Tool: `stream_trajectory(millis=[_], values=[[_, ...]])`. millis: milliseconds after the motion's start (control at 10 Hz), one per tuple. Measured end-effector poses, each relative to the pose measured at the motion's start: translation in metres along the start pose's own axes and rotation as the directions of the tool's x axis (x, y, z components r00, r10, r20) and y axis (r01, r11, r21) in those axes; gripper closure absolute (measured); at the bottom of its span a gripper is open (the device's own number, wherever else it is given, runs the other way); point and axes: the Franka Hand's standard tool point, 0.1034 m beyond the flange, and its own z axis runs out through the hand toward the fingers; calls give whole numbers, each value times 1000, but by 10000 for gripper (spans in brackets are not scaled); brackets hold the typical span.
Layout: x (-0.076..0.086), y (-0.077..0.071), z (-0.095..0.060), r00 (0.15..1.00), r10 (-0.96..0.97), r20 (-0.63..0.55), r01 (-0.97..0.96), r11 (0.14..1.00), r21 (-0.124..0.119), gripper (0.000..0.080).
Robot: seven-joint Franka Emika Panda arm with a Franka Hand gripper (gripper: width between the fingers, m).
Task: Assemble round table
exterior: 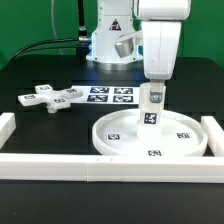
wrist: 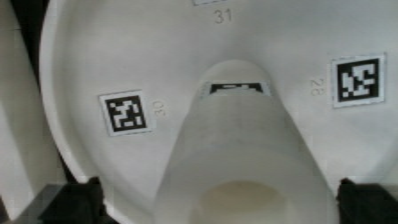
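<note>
The large round rimmed disc [exterior: 115, 137] lies flat on the table inside the rails. The short cylindrical leg [exterior: 151, 113] stands upright on the disc's middle. My gripper [exterior: 152, 99] is straight above it, with its fingers down on either side of the leg's top. In the wrist view the leg [wrist: 240, 140] runs away from the camera onto the disc [wrist: 196, 50]. The dark fingertips [wrist: 75, 203] stand wide apart near the frame's edges, with a gap only on the left side of the leg. The gripper [wrist: 222, 208] is open. The cross-shaped knobbed base [exterior: 50, 98] lies at the exterior view's left.
The marker board [exterior: 108, 95] lies behind the disc. White border rails run along the front [exterior: 100, 166], the exterior view's left [exterior: 8, 124] and its right [exterior: 212, 130]. The arm's base [exterior: 110, 45] stands at the back.
</note>
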Motion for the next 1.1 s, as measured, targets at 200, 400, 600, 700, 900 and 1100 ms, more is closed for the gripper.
stream_trajectory(millis=[200, 400, 600, 700, 900, 1100], values=[[0, 0, 0, 1000, 1, 0, -1, 1000, 0, 280], [0, 1, -1, 1000, 1, 0, -1, 1000, -2, 383], [0, 1, -1, 1000, 29, 0, -29, 1000, -2, 383], [0, 1, -1, 1000, 29, 0, -29, 1000, -2, 383], [2, -1, -1, 970, 242, -4, -242, 970, 1, 383], [4, -4, -2, 825, 565, 17, -565, 825, 20, 383]])
